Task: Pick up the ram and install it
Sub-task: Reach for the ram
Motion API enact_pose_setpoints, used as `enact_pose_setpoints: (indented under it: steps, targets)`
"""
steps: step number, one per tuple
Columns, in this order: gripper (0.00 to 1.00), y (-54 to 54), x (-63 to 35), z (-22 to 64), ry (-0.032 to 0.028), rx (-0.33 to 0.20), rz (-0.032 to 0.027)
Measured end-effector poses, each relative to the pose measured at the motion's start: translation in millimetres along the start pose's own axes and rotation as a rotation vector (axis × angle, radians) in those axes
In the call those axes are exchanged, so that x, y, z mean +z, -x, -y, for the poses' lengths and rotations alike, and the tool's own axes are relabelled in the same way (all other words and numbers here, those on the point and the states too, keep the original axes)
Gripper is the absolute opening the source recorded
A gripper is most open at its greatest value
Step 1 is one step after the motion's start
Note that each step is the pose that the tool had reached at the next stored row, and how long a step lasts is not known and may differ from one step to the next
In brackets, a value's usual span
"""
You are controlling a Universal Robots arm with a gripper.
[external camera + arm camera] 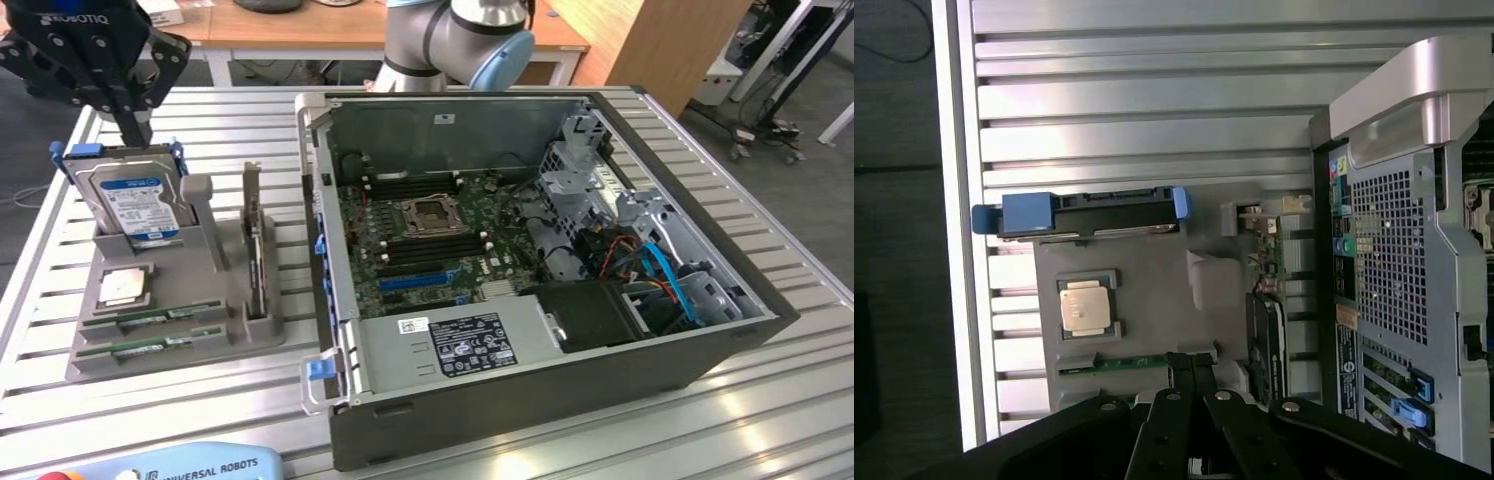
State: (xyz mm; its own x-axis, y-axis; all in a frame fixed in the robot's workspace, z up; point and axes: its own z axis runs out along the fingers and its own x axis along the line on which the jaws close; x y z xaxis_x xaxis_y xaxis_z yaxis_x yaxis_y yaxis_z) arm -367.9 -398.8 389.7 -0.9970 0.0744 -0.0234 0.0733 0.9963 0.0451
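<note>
Two ram sticks lie flat in slots at the near end of the grey holder (200,345): one ram stick (154,318) and a second ram stick (140,347) in front of it. In the wrist view a green ram stick (1116,363) shows just beside the fingertips. My gripper (138,135) hangs above the holder's far end, over the hard drive (134,200). Its fingers (1181,375) are pressed together and hold nothing. The open computer case (534,250) with its motherboard (427,240) lies to the exterior view's right of the holder.
The holder also carries the silver hard drive in a blue caddy (1089,212), a CPU (123,287) and an upright expansion card (251,240). All rest on a slatted aluminium table (774,400). A teach pendant (174,465) lies at the table's front edge.
</note>
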Motion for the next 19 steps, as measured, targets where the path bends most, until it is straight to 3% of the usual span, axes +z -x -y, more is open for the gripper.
enact_pose_setpoints:
  steps: [19]
  targets:
    - [0.10,-4.9,-0.2,3.1,-0.0001,0.000,-0.0001]
